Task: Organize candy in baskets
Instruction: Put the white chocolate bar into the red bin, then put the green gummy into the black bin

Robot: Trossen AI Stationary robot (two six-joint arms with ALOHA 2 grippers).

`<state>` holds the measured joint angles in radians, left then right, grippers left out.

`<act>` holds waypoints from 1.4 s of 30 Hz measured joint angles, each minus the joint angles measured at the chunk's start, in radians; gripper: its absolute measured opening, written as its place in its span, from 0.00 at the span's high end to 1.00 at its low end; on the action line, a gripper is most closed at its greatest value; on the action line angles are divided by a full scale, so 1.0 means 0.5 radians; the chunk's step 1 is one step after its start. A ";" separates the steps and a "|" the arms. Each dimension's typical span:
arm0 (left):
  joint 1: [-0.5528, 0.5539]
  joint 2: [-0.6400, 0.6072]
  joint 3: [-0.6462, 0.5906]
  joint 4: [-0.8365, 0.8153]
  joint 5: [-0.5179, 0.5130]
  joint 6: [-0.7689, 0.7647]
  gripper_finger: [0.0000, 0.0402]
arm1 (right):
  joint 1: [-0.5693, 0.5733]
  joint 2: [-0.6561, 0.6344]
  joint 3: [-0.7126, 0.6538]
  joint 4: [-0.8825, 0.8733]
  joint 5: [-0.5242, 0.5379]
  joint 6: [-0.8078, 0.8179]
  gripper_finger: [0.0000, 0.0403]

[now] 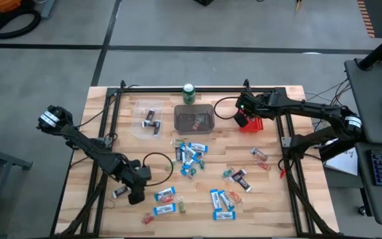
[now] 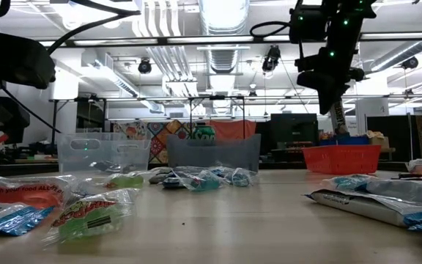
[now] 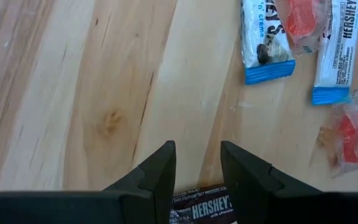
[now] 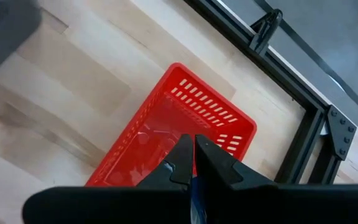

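Wrapped candy lies scattered over the middle and near part of the wooden table. At the far side stand a clear basket with dark bars, a grey basket and a red slotted basket. My left gripper is open near the table's near-left part; a dark Hershey's bar lies on the wood below, between the fingers' bases. My right gripper hangs above the red basket, shut on a blue-wrapped candy. My right gripper pinches a blue-wrapped candy between its two fingers, coming from above and pointing down at the red basket. Only a thin blue sliver shows between the fingers, so which part of the candy they hold is hidden. The candy is lifted clear of the basket.
A green drink can stands at the far edge, behind the grey basket. Blue-and-white bars and red pieces lie ahead of my left gripper. Black frame rails run along the table's sides. Bare wood lies around the left gripper.
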<state>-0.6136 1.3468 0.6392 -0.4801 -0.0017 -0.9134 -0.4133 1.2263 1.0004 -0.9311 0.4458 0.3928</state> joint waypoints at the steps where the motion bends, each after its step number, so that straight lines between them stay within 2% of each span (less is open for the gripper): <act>1: 0.000 0.000 0.000 0.000 -0.001 0.000 0.72 | 0.000 0.000 0.000 0.003 0.000 0.000 0.98; 15: 0.000 0.000 0.000 0.000 -0.030 0.022 0.72 | 0.000 0.004 0.000 0.032 0.000 0.000 0.98; 21: 0.000 0.000 0.001 -0.033 0.001 0.021 0.72 | 0.000 0.005 -0.057 0.205 -0.001 -0.002 0.97; 24: 0.000 -0.002 0.016 -0.062 0.022 0.022 0.72 | 0.000 0.005 -0.090 0.223 0.000 -0.001 0.94; 33: -0.001 -0.003 0.056 -0.102 0.022 0.028 0.72 | 0.000 0.002 -0.118 0.276 0.006 -0.002 0.76; 42: -0.001 -0.003 0.056 -0.086 0.019 0.022 0.72 | 0.014 -0.012 -0.003 0.305 0.002 -0.022 0.72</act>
<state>-0.6140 1.3453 0.6674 -0.5229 0.0078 -0.9024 -0.4061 1.2201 0.9990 -0.7788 0.4467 0.3816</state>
